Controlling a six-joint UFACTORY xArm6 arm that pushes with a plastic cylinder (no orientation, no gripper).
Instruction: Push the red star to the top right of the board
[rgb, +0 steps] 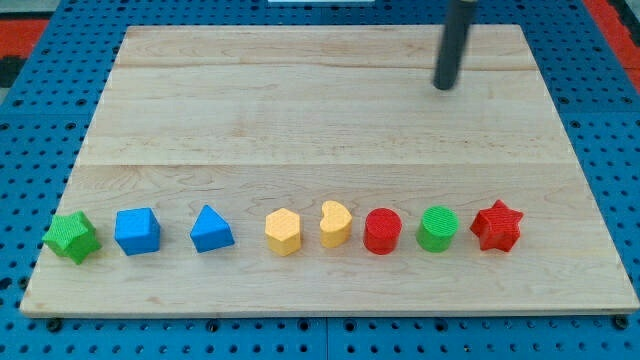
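The red star (496, 226) lies at the right end of a row of blocks near the view's bottom edge of the wooden board (330, 110). My tip (444, 86) is at the view's top right of the board, well above the row and a little left of the red star. It touches no block.
The row runs from the view's left: green star (71, 237), blue cube (137, 231), blue triangle (211, 229), yellow hexagon (283, 232), yellow heart (335, 223), red cylinder (382, 231), green cylinder (437, 229). A blue pegboard (610, 120) surrounds the board.
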